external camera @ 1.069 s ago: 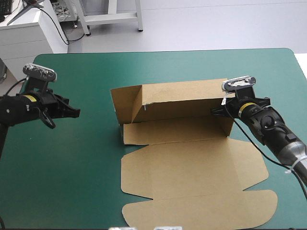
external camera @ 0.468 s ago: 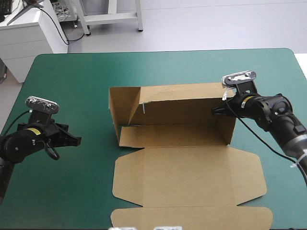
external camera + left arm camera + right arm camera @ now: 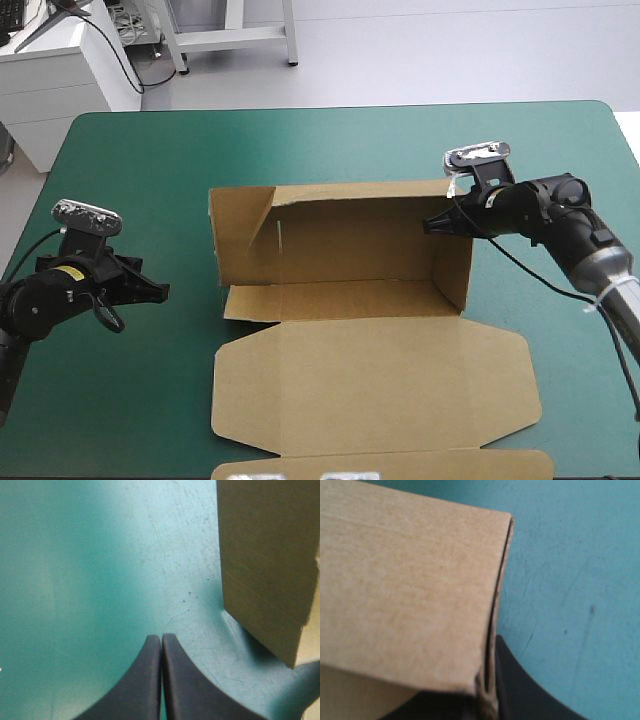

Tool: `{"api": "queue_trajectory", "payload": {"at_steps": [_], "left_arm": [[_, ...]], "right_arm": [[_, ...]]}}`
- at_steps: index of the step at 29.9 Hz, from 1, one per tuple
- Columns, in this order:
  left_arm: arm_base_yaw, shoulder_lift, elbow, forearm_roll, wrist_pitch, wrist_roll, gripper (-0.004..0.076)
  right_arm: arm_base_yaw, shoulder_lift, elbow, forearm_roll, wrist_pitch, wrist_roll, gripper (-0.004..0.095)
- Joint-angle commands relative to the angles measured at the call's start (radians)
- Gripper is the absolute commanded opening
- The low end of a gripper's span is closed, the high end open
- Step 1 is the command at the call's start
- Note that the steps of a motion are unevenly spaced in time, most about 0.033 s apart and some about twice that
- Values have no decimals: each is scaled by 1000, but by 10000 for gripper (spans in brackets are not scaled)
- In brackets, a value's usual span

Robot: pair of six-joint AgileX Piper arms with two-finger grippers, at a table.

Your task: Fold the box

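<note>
Teal-green table cover (image 3: 140,170) underneath, faintly scuffed in the left wrist view. Starting at the right gripper (image 3: 432,226): clamped on the top far-right corner of the box (image 3: 350,240), black fingers (image 3: 525,690) all but together with a doubled edge of brown board pinched between them. Outward from that pinch: right end wall (image 3: 452,270) upright, back wall (image 3: 350,225) upright along the far side, left end wall (image 3: 245,235) raised but splayed outward, narrow floor strip (image 3: 340,298) flat between them, and the broad lid panel (image 3: 370,390) lying flat toward the near edge, all roughly mid-table. Then the left gripper (image 3: 160,292): fingers pressed together in one pointed arch, holding nothing, well above bare cover, aimed at the left end wall, near it but not touching. On handling, by the look of it: thin corrugated board, light and stiff across each panel, hinging readily at the scored creases and probably springing back unless tucked. Likely to skid on the smooth cover under a one-sided push, so best steadied at one corner while working the other. Easily dented or creased by a hard squeeze mid-panel. Best hold seemingly a pinch over the top rim of a wall, close to a corner crease, as on the right side now; for the left end wall, the free upper edge.
</note>
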Motion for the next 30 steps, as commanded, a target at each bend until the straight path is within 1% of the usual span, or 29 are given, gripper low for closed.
{"api": "queue_trajectory", "payload": {"at_steps": [1,6,9,11,12,17,19,21,22,28,30], "left_arm": [[2,-14,-25,-32,-50,-6,-9],[2,-14,-25,-60,-50,0,-9],[2,-14,-25,-70,-52,5,-9],[2,-14,-25,-70,-54,5,-9],[2,-14,-25,-70,-58,5,-9],[2,-14,-25,-70,-60,5,-9],[2,-14,-25,-70,-60,5,-9],[2,-14,-25,-70,-60,5,-9],[2,-14,-25,-70,-60,5,-9],[2,-14,-25,-70,-60,5,-9],[2,-14,-25,-70,-60,5,-8]], "right_arm": [[-6,75,7,-7,12,-42,-19],[-6,149,2,-7,-128,-44,-15],[-6,179,-10,-7,-163,-44,19],[-6,190,-24,-7,-163,-47,86],[-6,197,-33,-7,-163,-49,136],[-6,205,-80,-7,-159,-47,432],[-6,205,-115,-3,-129,-40,549],[-6,205,-158,-3,-64,-38,621],[-6,205,-185,-3,-21,-38,641],[-6,197,-357,-9,227,-40,650],[-6,175,-395,-7,259,-49,650]]}}
